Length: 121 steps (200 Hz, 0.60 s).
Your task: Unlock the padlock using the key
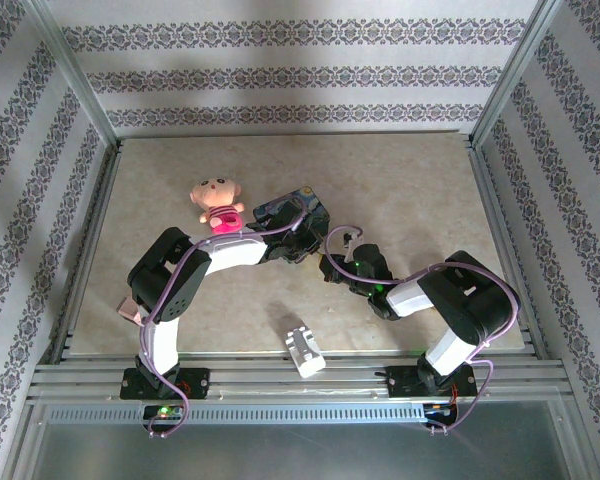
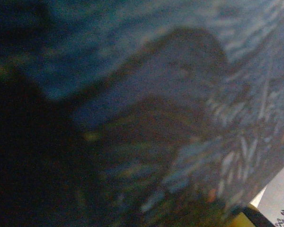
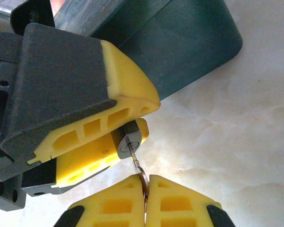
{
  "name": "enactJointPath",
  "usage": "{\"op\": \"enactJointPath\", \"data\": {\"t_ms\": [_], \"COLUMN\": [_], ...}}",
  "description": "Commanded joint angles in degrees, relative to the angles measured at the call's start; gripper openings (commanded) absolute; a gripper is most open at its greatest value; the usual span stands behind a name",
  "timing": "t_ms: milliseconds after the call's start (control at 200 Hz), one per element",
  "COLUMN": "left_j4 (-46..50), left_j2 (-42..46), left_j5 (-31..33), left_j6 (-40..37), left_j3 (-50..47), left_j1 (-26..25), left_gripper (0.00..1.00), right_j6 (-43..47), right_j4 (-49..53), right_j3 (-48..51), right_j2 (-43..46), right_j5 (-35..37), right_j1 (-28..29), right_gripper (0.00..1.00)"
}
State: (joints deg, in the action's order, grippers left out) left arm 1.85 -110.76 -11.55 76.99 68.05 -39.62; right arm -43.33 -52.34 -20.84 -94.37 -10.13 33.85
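**Key at the keyway, turn yet to come**

Operator, your two arms meet near the middle of the worktop (image 3: 236, 142). The left end effector (image 3: 141, 118) is clamped on the padlock (image 3: 128, 144). It pinches the small dark body between its yellow pads, with the keyway end facing out toward the right wrist camera. The right end effector (image 3: 146, 189) is closed tight on the key (image 3: 137, 166). The thin blade rises toward 11 o'clock and its tip sits at the slot in the lock's face.

Behind the lock, at 12 o'clock, lies the blue tin (image 3: 180, 42), whose painted surface is a blur in the left wrist view. From above, a pink doll (image 1: 217, 205) sits at about 10 o'clock of the meeting point. A white block (image 1: 304, 350) lies at 6 o'clock, near the front edge.

By these pictures, you have both pieces in hand and lined up, so the fetching and aligning look done. How deep the blade has gone cannot be told. Much of it shows outside the slot, so it is probably not fully seated. The shackle is hidden by the left pads, so you cannot tell whether it is open. Seating the key, turning it and freeing the shackle appear to remain.
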Motion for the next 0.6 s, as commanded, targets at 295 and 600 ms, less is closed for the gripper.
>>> {"op": "enactJointPath", "data": {"t_ms": [295,600], "left_j4": [-1.72,-1.37], "left_j2": [-0.58,-0.62], "left_j5": [-8.59,-8.96], "left_j6": [2.73,2.37], "left_j3": [-1.18,-1.08], "left_j1": [-1.19,-1.25], "left_gripper": [0.0,0.0], "right_j6": [-0.35,-1.2], "right_j4": [-10.21,-10.07], "right_j3": [-0.58,-2.09], "right_j2": [-2.42,-3.73], "right_j5": [-4.66,-6.47], "right_j1": [-2.01,-3.03], "right_gripper": [0.0,0.0]}}
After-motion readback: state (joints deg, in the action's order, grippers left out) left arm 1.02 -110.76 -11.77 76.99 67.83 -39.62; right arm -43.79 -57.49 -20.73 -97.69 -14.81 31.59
